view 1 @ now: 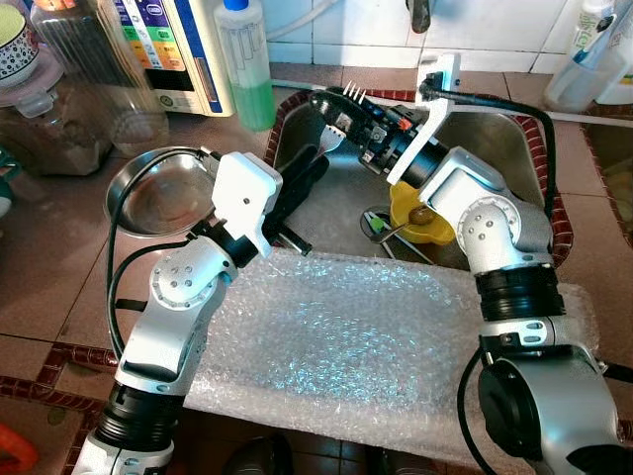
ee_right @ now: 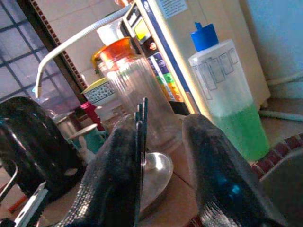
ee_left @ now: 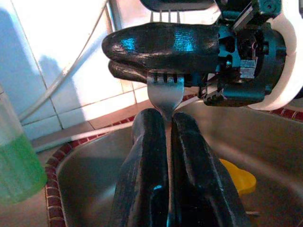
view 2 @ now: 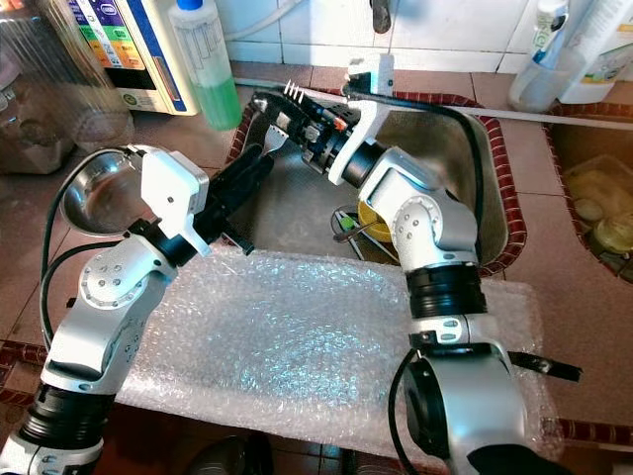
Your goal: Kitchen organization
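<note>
A silver fork (view 1: 333, 139) hangs over the left part of the steel sink (view 1: 495, 134). My left gripper (view 1: 315, 163) is shut on its handle, and the fork head (ee_left: 164, 90) sticks out past the fingertips (ee_left: 147, 123). My right gripper (view 1: 321, 102) reaches in from the sink side with its fingers on either side of the tines. It is open. The tines (ee_right: 141, 123) lie edge-on against one finger (ee_right: 113, 156), and the other finger (ee_right: 213, 156) stands apart. The tine tips (view 1: 352, 91) poke out above it.
A yellow dish (view 1: 420, 213) with utensils lies in the sink bottom. A steel bowl (view 1: 158, 193) sits on the counter at the left, behind it a green soap bottle (view 1: 247, 69) and a clear jar (view 1: 84, 89). Bubble wrap (view 1: 346, 336) covers the near counter.
</note>
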Available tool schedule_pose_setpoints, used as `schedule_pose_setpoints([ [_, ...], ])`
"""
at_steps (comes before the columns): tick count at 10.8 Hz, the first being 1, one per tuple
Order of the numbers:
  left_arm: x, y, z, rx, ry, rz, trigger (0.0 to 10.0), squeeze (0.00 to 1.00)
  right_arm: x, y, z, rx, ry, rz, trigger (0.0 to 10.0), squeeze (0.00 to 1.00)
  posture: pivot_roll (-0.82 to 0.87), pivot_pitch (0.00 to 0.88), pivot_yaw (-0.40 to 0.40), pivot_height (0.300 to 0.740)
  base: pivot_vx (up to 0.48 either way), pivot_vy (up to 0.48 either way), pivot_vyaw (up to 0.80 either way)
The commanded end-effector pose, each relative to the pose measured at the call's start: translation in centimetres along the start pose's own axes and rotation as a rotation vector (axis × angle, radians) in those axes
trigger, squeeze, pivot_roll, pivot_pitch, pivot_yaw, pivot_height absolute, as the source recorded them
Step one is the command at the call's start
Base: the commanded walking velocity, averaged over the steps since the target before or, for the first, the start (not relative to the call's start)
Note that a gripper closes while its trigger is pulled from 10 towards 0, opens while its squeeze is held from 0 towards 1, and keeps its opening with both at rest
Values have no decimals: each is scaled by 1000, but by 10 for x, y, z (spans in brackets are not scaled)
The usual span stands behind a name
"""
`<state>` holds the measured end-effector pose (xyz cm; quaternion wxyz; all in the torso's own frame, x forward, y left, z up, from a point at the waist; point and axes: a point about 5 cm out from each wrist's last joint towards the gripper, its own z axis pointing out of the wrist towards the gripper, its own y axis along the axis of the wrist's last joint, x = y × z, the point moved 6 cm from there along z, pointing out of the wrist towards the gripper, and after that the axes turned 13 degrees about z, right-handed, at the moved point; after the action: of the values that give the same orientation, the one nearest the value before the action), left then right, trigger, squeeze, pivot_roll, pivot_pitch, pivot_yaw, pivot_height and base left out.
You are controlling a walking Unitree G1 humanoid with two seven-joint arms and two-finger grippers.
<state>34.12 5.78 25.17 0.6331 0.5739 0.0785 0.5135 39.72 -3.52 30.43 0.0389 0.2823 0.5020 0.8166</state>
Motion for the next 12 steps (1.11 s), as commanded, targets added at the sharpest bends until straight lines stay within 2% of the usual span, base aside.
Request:
schedule_pose_setpoints([
  [1,-6,14,1,-52,-36,15,0,0,-2,1,1,-1,-8,10,0,0,-60,261,62,740,0,0,0],
  [3,-15,21,3,-79,-53,30,0,0,-6,-2,1,-28,-35,43,0,0,-57,258,59,740,0,0,0],
  [4,-17,21,3,-80,-57,33,0,0,-7,-1,0,-38,-48,30,0,0,-56,262,59,740,0,0,0],
  [5,-18,18,3,-68,-52,30,3373,157,-8,1,-1,-58,-71,0,0,0,-58,264,60,740,0,0,0],
  [6,-18,14,4,-60,-52,8,10000,1000,-10,1,-3,-62,-90,-36,0,0,-60,267,62,740,0,0,0],
  [9,-15,1,4,-32,-56,-5,10000,1000,-17,7,-13,-100,-164,-121,0,0,-79,271,64,740,0,0,0],
  [11,-15,2,4,-35,-55,-7,10000,1000,-19,11,-16,-120,-185,-135,0,0,-79,271,66,740,0,0,0],
  [12,-18,-2,2,-15,-88,8,10000,1000,-23,18,-23,-137,-233,-232,0,0,-74,272,66,740,0,0,0],
])
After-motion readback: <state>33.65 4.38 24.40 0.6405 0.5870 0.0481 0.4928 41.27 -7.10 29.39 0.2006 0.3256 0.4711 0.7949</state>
